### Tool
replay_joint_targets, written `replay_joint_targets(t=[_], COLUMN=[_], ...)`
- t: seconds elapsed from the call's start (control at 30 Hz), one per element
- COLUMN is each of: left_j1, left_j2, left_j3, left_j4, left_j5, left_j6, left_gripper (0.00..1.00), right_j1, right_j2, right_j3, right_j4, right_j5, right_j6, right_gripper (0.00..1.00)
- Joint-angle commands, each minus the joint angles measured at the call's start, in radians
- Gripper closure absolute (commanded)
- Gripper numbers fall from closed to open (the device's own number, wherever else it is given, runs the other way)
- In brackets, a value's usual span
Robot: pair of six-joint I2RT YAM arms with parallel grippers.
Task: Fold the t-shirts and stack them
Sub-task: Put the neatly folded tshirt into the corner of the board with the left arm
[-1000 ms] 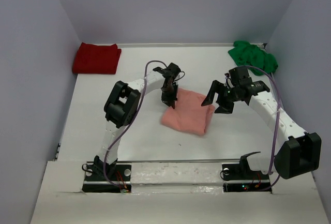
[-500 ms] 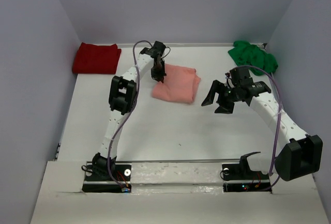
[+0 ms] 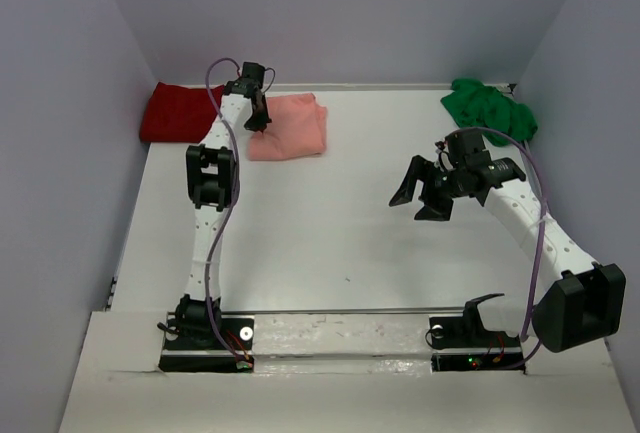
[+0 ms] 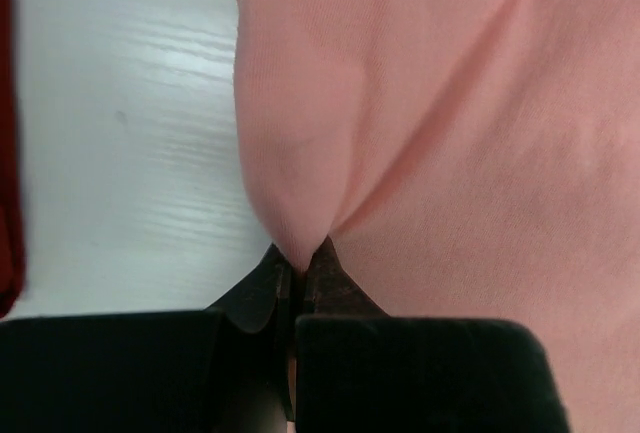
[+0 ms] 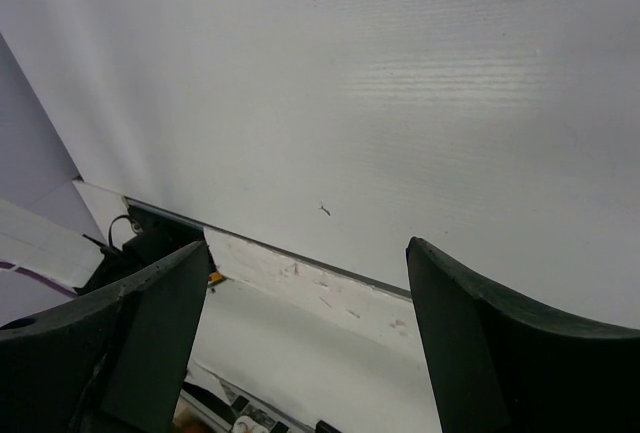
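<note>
- The left arm (image 3: 205, 203) is reaching almost fully out toward the far-left corner of the counter (image 3: 330, 243); its wrist is tipping down so the left jaws are meeting the cloth low, close to the surface.
- The left jaws are clenching a pinch of the salmon-pink t-shirt (image 3: 292, 128) at its left edge; in the left wrist view the cloth (image 4: 440, 133) is puckering to a point right between the closed tips.
- Gripping at an edge is, I judge, a way of sliding the folded bundle flat across the counter rather than lifting it and letting the folds spill.
- The salmon-pink t-shirt is lying folded at the far left, just beside the dark red t-shirt (image 3: 180, 113); the arm is hiding the seam, so I cannot tell whether the 2 are touching; no overlap is showing.
- The dark red t-shirt is sitting folded in the far-left corner, probably as the base of the stack; the pink one is not yet on top of it.
- The right arm (image 3: 530, 223) is bending at the elbow over the right-middle of the counter; the right jaws are spread wide and holding nothing, with only bare surface (image 5: 350, 83) showing between them; it is likely waiting clear of the left arm's path.
- The green t-shirt (image 3: 490, 108) is lying crumpled in the far-right corner, well apart from the other 2 and unfolded.
</note>
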Motion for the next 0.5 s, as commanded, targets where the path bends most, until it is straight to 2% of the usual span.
replay_joint_targets(t=[0.0,0.27,0.3,0.33,0.37,0.4,0.47], left_j1=[0.053,0.125,0.13,0.131,0.137,0.137,0.137], left_j2=[0.067,0.034,0.03,0.022,0.016,0.001,-0.021], left_j3=[0.042,0.048,0.05,0.05,0.053,0.047,0.03], left_j4=[0.01,0.096,0.113,0.119,0.125,0.13,0.159], left_j5=[-0.074,-0.101,-0.098,-0.095,-0.094,-0.095,-0.104], left_j6=[0.05,0.046,0.044,0.038,0.035,0.032,0.026], left_gripper=[1.0,0.99,0.91,0.65,0.56,0.4,0.2], right_j1=[-0.003,-0.003,-0.003,-0.003,-0.003,-0.003,-0.003], right_j2=[-0.027,-0.025,-0.022,-0.022,-0.022,-0.019,-0.016], right_j3=[0.025,0.043,0.045,0.045,0.045,0.048,0.048], right_j4=[-0.013,-0.025,-0.027,-0.027,-0.029,-0.027,-0.027], right_j5=[-0.021,-0.027,-0.029,-0.032,-0.035,-0.037,-0.041], right_j6=[0.001,0.004,0.001,0.001,0.0,0.001,0.001], right_gripper=[0.15,0.15,0.15,0.15,0.15,0.15,0.16])
